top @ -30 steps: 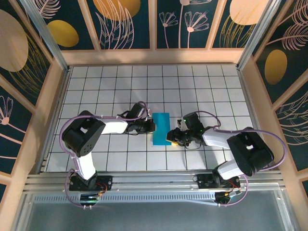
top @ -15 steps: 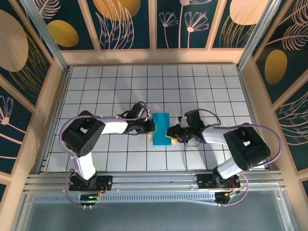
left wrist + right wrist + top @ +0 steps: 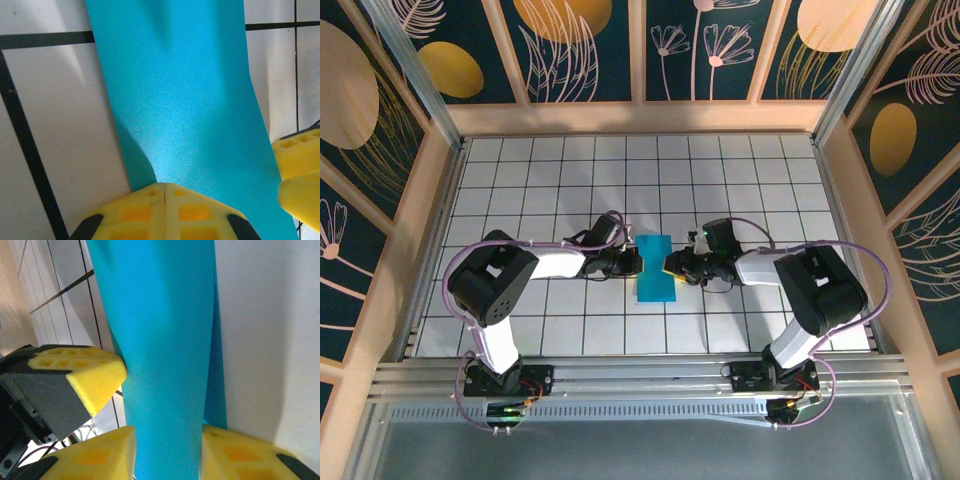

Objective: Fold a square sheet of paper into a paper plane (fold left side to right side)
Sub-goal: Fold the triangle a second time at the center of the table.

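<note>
Right claw, half-spread astride the square sheet of paper, has slid nearer the pressed-together left claw.

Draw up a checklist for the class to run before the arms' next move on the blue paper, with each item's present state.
1. Turquoise-blue folded paper rectangle lies on the white tiled table between both arms: ok.
2. Left jaws shut, tips at the paper's edge: ok.
3. Right jaws open, straddling the opposite edge: ok.
4. Paper flat: not ok, a shadow shows under one edge in the left wrist view.
5. Layers aligned: cannot tell; a darker strip shows past one edge in the right wrist view.
6. The two sets of jaws apart: ok.
</note>
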`<state>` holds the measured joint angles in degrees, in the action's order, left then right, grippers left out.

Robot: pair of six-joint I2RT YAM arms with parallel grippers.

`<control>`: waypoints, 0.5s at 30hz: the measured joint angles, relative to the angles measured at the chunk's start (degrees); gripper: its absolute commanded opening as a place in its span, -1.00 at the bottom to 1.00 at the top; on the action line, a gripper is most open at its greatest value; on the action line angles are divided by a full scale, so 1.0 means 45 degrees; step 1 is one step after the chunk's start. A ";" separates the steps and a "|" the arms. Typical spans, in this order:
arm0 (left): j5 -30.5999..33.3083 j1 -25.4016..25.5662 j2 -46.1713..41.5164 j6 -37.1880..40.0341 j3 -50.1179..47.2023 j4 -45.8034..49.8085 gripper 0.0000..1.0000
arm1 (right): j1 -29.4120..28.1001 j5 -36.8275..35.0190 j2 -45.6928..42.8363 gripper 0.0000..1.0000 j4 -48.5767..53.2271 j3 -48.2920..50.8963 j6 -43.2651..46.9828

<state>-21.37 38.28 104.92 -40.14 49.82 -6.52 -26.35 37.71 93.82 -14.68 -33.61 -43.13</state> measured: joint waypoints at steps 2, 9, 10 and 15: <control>0.0000 0.0000 0.0000 0.0005 0.0000 0.0015 -1.00 | 0.0078 0.0029 0.0141 -0.34 0.0005 -0.0117 0.0131; 0.0097 0.0010 -0.0068 0.0000 -0.0024 0.0073 -1.00 | 0.0287 0.0073 0.0452 -0.60 0.0039 -0.0282 0.0534; 0.0121 0.0015 -0.0097 0.0000 -0.0049 0.0078 -0.96 | 0.0287 0.0073 0.0452 -0.68 0.0083 -0.0287 0.0597; 0.0272 0.0024 -0.0340 0.0005 -0.0185 0.0199 -0.74 | 0.0291 0.0073 0.0452 -1.00 0.0369 -0.0403 0.0869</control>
<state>-20.14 38.39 103.39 -40.12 48.99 -5.63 -25.04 38.04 95.85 -13.02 -35.42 -39.22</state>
